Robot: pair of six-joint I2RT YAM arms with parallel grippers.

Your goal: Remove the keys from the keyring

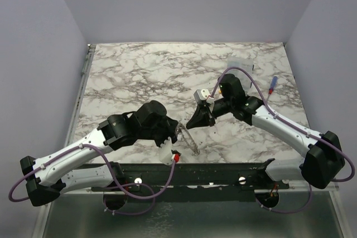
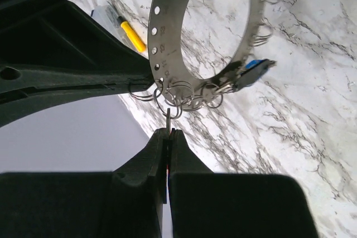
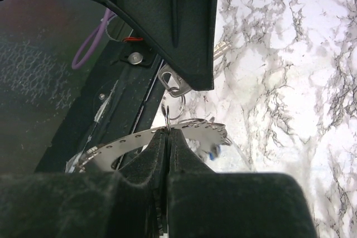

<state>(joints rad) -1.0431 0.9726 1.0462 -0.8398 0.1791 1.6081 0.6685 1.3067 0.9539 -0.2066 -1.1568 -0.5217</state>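
The keyring [image 1: 189,142] is a wide grey metal band with small holes round its rim, held on edge between both grippers near the table's front edge. In the left wrist view the keyring [image 2: 162,43] has several small split rings and a blue-headed key [image 2: 254,71] hanging from its rim. My left gripper [image 2: 168,133] is shut on a silvery key, with a red sliver between the fingers. My right gripper [image 3: 167,129] is shut on a split ring at the band's [image 3: 122,142] edge. A silvery key [image 3: 170,79] and the blue key [image 3: 211,149] show there.
A clear packet [image 1: 240,64] lies at the back right, with a blue-and-red item [image 1: 273,85] beside it. A yellow item [image 2: 131,34] lies by the packet in the left wrist view. The black mounting rail [image 1: 223,171] runs along the near table edge.
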